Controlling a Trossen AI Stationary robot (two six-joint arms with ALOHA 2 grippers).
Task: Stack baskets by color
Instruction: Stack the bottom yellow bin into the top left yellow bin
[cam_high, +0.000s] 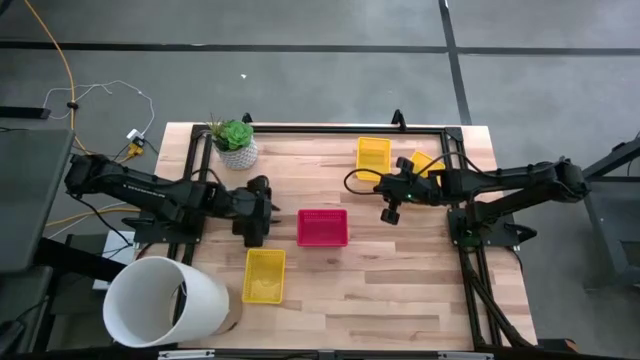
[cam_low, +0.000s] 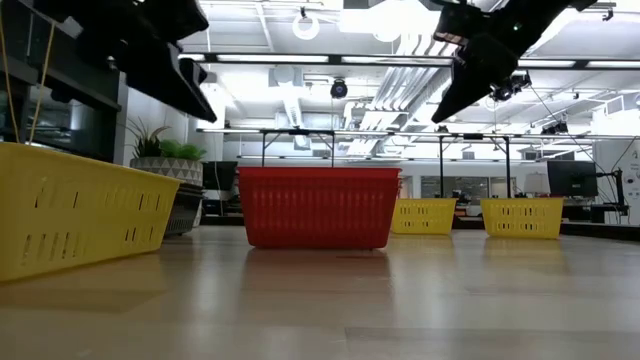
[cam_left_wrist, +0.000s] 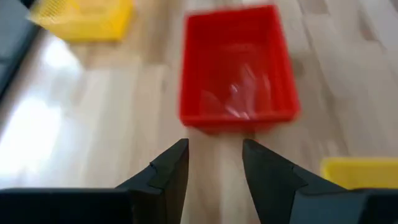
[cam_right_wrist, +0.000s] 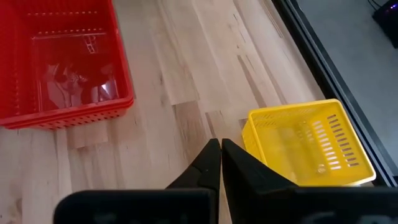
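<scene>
A red basket (cam_high: 323, 227) stands upright on its base at the table's middle, also seen in the low view (cam_low: 318, 207). One yellow basket (cam_high: 264, 275) stands near the front edge, and another (cam_high: 373, 155) at the far side. A third yellow basket (cam_high: 425, 162) sits beside that one, partly under my right arm. My left gripper (cam_left_wrist: 214, 165) hovers open, left of the red basket (cam_left_wrist: 236, 65), with nothing between its fingers. My right gripper (cam_right_wrist: 221, 155) is shut and empty. It hangs above the table between the red basket (cam_right_wrist: 59, 62) and the far yellow basket (cam_right_wrist: 308, 146).
A large white bucket (cam_high: 165, 300) lies at the near left corner. A potted green plant (cam_high: 235, 143) stands at the far left. A black frame rail (cam_high: 330, 128) runs along the far edge. Bare wood shows near the front right.
</scene>
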